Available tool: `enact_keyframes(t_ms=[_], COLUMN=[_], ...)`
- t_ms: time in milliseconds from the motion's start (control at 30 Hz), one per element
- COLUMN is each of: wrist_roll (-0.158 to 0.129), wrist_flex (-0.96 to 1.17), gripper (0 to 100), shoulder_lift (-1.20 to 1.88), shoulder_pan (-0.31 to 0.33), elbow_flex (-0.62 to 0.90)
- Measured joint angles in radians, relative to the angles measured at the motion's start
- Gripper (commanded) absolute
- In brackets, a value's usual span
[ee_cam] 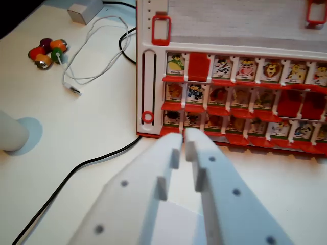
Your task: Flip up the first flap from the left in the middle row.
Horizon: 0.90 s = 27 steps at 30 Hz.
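Note:
A red and white flap board (148,76) fills the upper right of the wrist view, with three rows of small picture flaps. The first flap from the left in the middle row (174,92) shows a dim orange picture; whether it stands fully up I cannot tell. One flap in the top row (199,66) and two at the middle row's right (301,104) show only plain red. My white gripper (184,137) reaches from the bottom, its tips at the board's near edge just before the bottom row's left flaps (172,118). Only a thin slit separates the fingers, with nothing between them.
A black cable (87,166) crosses the white table from the board's near left corner to the lower left. A white cable (84,56), a colourful trinket (47,52), a white block (84,11) and a white cylinder (10,133) lie left of the board.

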Motion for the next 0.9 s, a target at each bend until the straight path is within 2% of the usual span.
enact_keyframes(t_ms=[200, 633, 900], wrist_roll=[0.012, 0.081, 0.094], wrist_flex=[-0.055, -0.103, -0.152], gripper=[1, 1, 1], shoulder_lift=[-0.206, -0.365, -0.443], shoulder_pan=[-0.009, -0.026, -0.026], elbow_flex=[-0.006, 0.035, 0.080])
